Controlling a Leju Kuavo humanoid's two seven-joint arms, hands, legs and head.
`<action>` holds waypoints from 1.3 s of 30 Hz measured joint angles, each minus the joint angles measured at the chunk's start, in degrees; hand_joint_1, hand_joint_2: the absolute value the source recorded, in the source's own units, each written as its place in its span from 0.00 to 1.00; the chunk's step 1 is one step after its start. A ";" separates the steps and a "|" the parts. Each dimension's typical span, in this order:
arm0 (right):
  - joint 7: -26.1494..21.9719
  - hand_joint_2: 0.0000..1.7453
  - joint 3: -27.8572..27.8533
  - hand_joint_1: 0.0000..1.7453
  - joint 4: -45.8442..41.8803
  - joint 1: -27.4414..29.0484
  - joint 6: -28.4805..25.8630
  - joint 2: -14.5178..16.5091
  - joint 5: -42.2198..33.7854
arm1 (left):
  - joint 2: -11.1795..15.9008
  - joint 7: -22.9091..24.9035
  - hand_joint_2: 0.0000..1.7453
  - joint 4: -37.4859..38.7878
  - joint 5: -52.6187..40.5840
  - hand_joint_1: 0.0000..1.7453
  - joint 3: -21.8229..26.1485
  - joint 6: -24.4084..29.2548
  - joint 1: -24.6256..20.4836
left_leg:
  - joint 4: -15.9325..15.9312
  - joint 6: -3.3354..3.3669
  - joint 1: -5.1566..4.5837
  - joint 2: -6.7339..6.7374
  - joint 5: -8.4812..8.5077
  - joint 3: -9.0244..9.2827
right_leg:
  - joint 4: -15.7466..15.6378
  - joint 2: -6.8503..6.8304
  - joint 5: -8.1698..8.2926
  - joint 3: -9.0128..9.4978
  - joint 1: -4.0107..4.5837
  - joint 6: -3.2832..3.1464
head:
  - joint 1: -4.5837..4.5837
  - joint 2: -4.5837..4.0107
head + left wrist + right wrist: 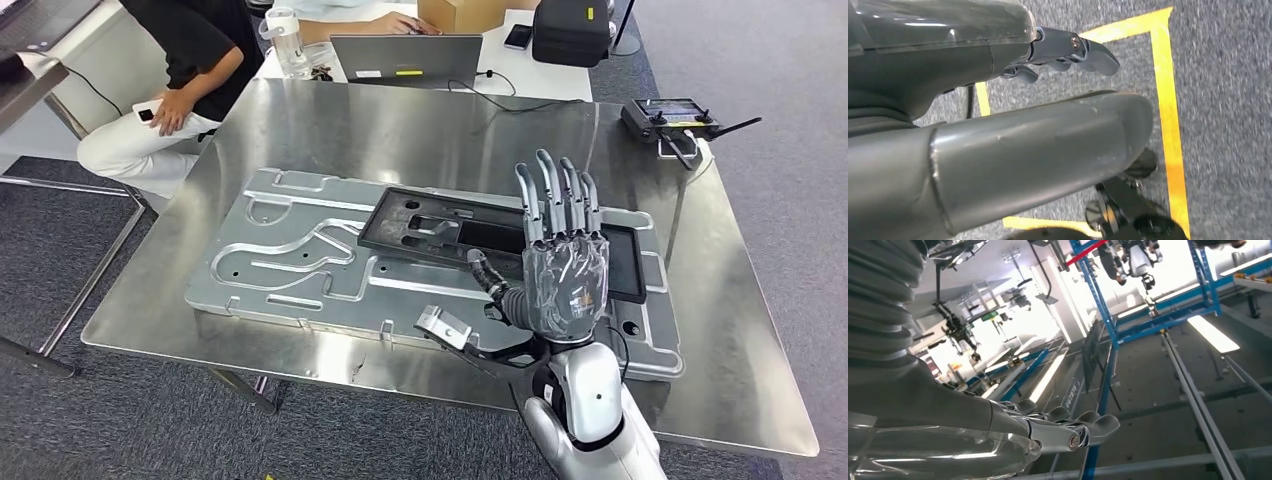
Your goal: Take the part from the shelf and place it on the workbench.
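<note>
Workbench (pixel 300 130) bearing part (pixel 440 230), right hand (pixel 560 260) spread

Right hand (pixel 563 270) raised, fingers straight and empty.

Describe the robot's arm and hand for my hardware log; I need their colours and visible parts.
The right hand has dark grey segmented fingers and a palm-back under a clear glossy cover. A black cable runs at the wrist, above a silver arm. The left hand shows a thick grey thumb and darker fingers.
</note>
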 joint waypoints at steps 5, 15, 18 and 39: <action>0.12 1.00 0.93 0.00 -1.08 2.99 -0.94 -0.02 0.14 | -0.13 -0.03 0.00 0.00 0.17 0.00 0.66 0.07 0.17 | 13.74 -1.10 0.30 0.04 -8.38 -3.79 | -0.07 -0.27 1.46 -1.78 -0.08 -0.43 | -0.02 0.00; 0.18 1.00 1.51 0.00 -2.12 4.52 -1.42 -0.05 0.39 | -0.24 -0.14 0.00 0.02 0.30 0.00 0.80 0.07 0.01 | -3.50 1.60 0.07 0.18 -0.78 5.66 | 1.71 0.11 2.10 -4.40 -0.33 2.61 | 0.06 0.01; 0.20 1.00 1.52 0.00 -2.20 4.67 -1.42 -0.10 0.39 | -0.28 -0.14 0.00 0.02 0.30 0.00 0.81 0.07 -0.07 | -3.52 2.49 0.04 0.51 0.98 3.64 | 10.99 0.20 -6.04 -7.16 -0.42 3.00 | 0.09 0.01; -1.89 1.00 1.28 0.00 -2.51 11.31 -4.89 -0.09 -5.36 | -0.57 0.19 0.00 0.07 1.16 0.00 1.73 0.27 0.06 | 4.53 -1.72 0.68 0.37 -2.18 3.66 | -0.21 -0.75 1.59 -2.10 -0.27 0.41 | -0.09 0.00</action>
